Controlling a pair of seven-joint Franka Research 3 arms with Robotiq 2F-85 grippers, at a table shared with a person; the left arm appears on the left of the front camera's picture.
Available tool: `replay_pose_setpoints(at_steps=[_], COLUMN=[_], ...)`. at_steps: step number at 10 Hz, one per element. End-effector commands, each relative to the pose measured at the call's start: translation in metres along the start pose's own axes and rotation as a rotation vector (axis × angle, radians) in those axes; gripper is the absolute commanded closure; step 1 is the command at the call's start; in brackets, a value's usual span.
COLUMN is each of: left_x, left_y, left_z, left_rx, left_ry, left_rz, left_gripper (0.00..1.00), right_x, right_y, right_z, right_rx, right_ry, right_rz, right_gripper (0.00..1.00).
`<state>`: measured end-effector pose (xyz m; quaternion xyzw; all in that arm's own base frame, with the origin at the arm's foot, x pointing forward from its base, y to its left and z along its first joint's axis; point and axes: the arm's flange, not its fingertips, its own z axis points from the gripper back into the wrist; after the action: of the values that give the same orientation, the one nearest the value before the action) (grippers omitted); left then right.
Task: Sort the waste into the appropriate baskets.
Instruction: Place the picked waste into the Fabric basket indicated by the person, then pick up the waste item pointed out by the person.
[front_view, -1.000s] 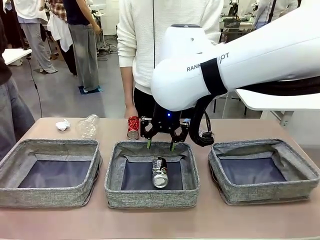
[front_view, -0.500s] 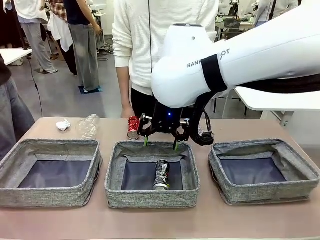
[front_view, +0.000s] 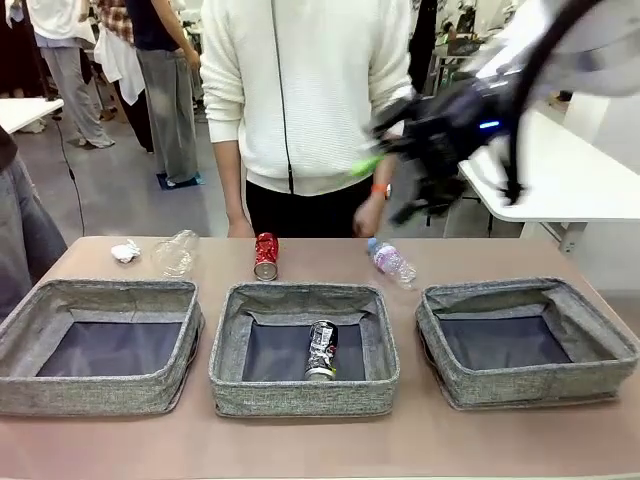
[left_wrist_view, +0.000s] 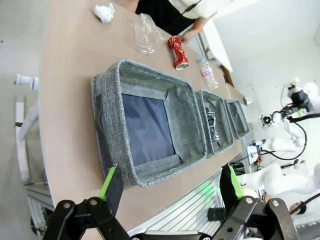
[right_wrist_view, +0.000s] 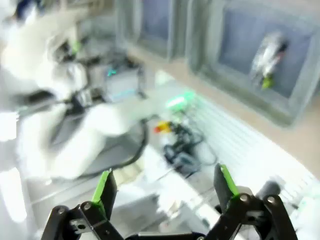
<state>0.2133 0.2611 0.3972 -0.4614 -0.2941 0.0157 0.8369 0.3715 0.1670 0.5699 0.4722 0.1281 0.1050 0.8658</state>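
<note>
A smooth tan table (front_view: 320, 445) in a busy workshop, with a person in a ribbed white sweater (front_view: 300, 90) at its far edge. The left gripper (left_wrist_view: 169, 182) hangs by the near left corner, green-padded fingers spread wide on nothing. The right gripper (right_wrist_view: 164, 185), blurred, is equally wide and empty, high over the far right. A dented black-and-silver can (front_view: 320, 350) lies in the middle basket (front_view: 300, 397) of soft grey weave. The left basket (front_view: 100, 392) and right basket (front_view: 530, 388) show bare dark floors. Along the far edge lie a crumpled paper ball (front_view: 126, 250), clear plastic container (front_view: 177, 250), red drink can (front_view: 266, 255) and blue-capped bottle (front_view: 392, 262).
</note>
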Motion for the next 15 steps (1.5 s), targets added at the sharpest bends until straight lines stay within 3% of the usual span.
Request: replay_pose_setpoints(at_steps=[1,2,3,5,6,7,15], left_x=[0.001,0.001,0.001,0.001,0.001,0.001,0.001], left_y=[0.000,0.000,0.000,0.000,0.000,0.000,0.000], left_z=[0.000,0.000,0.000,0.000,0.000,0.000,0.000], left_rx=[-0.015,-0.015,-0.015,-0.015,-0.015,-0.015,-0.015], left_ry=[-0.016,-0.016,-0.016,-0.016,-0.016,-0.016,-0.016], left_rz=[-0.020,-0.020,-0.020,-0.020,-0.020,-0.020,-0.020], left_gripper=[0.00,0.00,0.00,0.00,0.00,0.00,0.00], right_x=[-0.023,-0.038,-0.049,-0.075,-0.090,-0.082,-0.082], right_y=[-0.079,-0.119,-0.158,-0.253,-0.294,-0.226,-0.226], right_z=[0.063,0.095,0.118,0.134,0.125,0.142,0.142], right_rx=[0.157,0.229,0.236,0.259,0.343,0.259,0.259], right_ry=[0.092,0.117,0.067,-0.114,-0.272,-0.032,-0.032], right_rz=[-0.077,-0.031,-0.060,-0.150,-0.203,-0.144,-0.144], right_gripper=[0.00,0.00,0.00,0.00,0.00,0.00,0.00])
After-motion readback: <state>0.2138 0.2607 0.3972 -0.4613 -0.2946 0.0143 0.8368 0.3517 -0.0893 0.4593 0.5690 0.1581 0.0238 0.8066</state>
